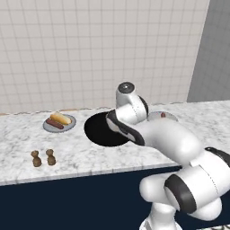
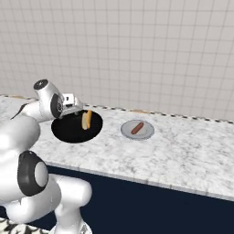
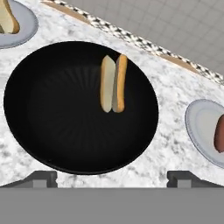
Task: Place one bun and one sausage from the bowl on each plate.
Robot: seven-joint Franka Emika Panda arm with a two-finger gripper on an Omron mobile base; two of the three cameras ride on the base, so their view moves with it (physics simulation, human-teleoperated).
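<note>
The matte-black bowl takes up the middle and left of the hand view, resting on the grey-veined marble surface. One bun lies inside it, in the upper right part of the black interior, split lengthwise with its pale cut face turned left and its golden crust to the right. In the right base view the same bun sits toward the right rim of the bowl, just below and right of the robot's hand.

At the right edge of the hand view a grey plate carries a sausage, reddish brown and cut off by the frame. In the right base view this plate stands just right of the bowl, apart from it, the sausage lying slantwise across it. At the upper left corner of the hand view a second plate shows with a bun on it. The left base view shows that plate left of the bowl, holding both a bun and a sausage side by side.

Near the front edge of the surface in the left base view, at the lower left, stand two small brown shakers.

The gripper hangs above the bowl's near rim, its fingers spread wide with nothing between them.
</note>
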